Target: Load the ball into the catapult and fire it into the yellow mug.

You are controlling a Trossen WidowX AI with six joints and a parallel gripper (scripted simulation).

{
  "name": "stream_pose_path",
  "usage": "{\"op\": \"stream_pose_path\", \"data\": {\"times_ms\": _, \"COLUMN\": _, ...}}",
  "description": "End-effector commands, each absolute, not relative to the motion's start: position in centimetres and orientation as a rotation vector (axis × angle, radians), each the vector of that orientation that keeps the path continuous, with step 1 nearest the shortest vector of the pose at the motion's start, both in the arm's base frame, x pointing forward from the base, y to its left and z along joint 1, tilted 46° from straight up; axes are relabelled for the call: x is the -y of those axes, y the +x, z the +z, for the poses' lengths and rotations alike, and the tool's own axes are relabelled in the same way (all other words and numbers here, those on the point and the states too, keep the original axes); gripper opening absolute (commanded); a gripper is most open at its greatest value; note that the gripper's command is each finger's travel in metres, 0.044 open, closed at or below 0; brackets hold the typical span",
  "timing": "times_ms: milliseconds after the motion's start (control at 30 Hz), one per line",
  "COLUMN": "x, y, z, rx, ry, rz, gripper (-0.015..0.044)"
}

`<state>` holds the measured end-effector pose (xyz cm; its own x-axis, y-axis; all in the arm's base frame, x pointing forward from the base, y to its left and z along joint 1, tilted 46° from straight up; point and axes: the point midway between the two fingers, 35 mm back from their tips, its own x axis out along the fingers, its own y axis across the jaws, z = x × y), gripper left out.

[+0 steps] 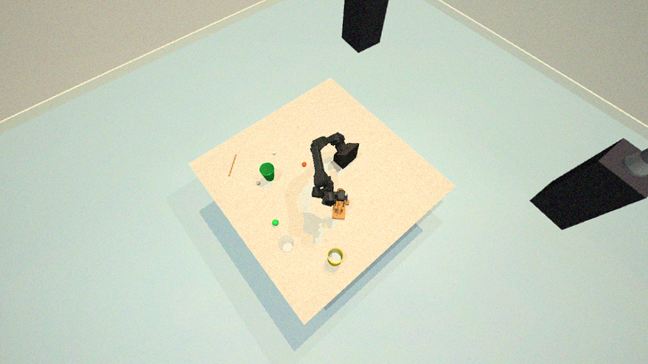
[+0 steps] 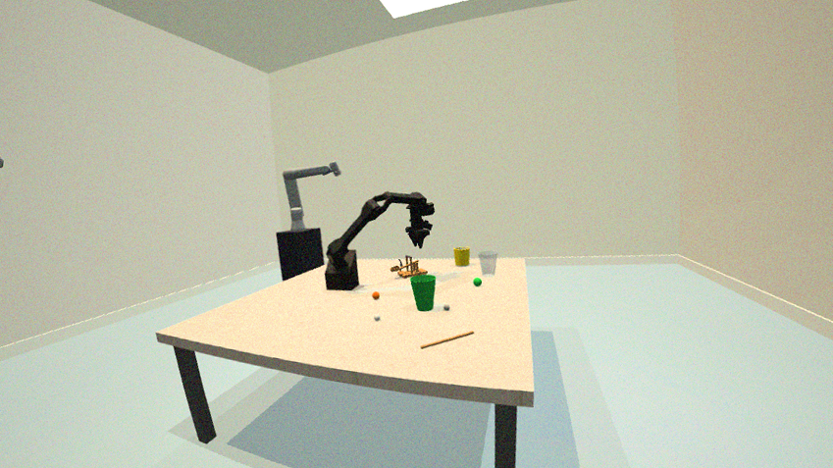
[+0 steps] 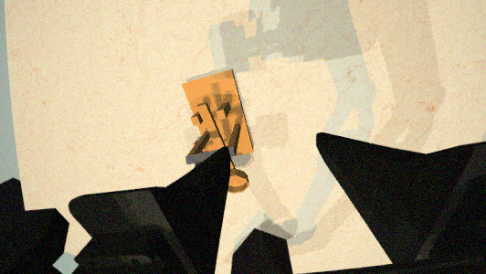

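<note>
The orange wooden catapult (image 1: 338,214) (image 2: 412,275) (image 3: 198,91) stands on the table. Its round cup lies at the end nearer the arm's base and looks empty in the wrist view; the left finger hides part of the throwing arm. My gripper (image 2: 416,244) (image 3: 271,145) is open with nothing between its fingers. It hangs above the catapult, clear of it. The yellow mug (image 1: 334,263) (image 2: 461,257) stands upright beyond the catapult's other end. A green ball (image 1: 275,222) (image 2: 477,282) and an orange ball (image 1: 304,164) (image 2: 375,295) lie on the table.
A clear cup (image 1: 286,243) (image 2: 488,263) stands near the green ball. A green cup (image 1: 267,171) (image 2: 422,293) stands with a small grey ball (image 1: 258,183) (image 2: 446,307) beside it. A small pale ball (image 1: 274,153) (image 2: 376,317) and a thin stick (image 1: 232,165) (image 2: 447,340) lie farther out.
</note>
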<state>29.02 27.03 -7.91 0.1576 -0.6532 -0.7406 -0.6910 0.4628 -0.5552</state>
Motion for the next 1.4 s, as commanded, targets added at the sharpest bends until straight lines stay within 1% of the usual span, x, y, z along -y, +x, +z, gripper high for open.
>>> {"op": "stream_pose_path", "data": {"times_ms": 0, "x": -23.3, "y": 32.2, "z": -3.5, "rx": -1.503, "ry": -1.121, "rz": -0.005, "gripper": 0.0300}}
{"op": "stream_pose_path", "data": {"times_ms": 167, "x": -16.9, "y": 34.0, "z": 1.0, "rx": -1.475, "ry": -1.015, "rz": -0.089, "gripper": 0.0300}}
{"op": "stream_pose_path", "data": {"times_ms": 367, "x": -8.5, "y": 33.4, "z": 5.3, "rx": -1.435, "ry": -0.900, "rz": -0.208, "gripper": 0.0300}}
{"op": "stream_pose_path", "data": {"times_ms": 533, "x": -1.7, "y": 31.1, "z": 8.1, "rx": -1.400, "ry": -0.816, "rz": -0.314, "gripper": 0.0300}}
{"op": "stream_pose_path", "data": {"times_ms": 733, "x": 4.9, "y": 26.3, "z": 9.4, "rx": -1.358, "ry": -0.728, "rz": -0.462, "gripper": 0.0300}}
{"op": "stream_pose_path", "data": {"times_ms": 800, "x": 5.9, "y": 25.3, "z": 9.3, "rx": -1.349, "ry": -0.711, "rz": -0.494, "gripper": 0.0300}}
{"op": "stream_pose_path", "data": {"times_ms": 967, "x": 6.2, "y": 24.9, "z": 9.3, "rx": -1.348, "ry": -0.709, "rz": -0.498, "gripper": 0.0300}}
{"op": "stream_pose_path", "data": {"times_ms": 1367, "x": 7.8, "y": 25.3, "z": 7.6, "rx": -1.348, "ry": -0.709, "rz": -0.498, "gripper": 0.0300}}
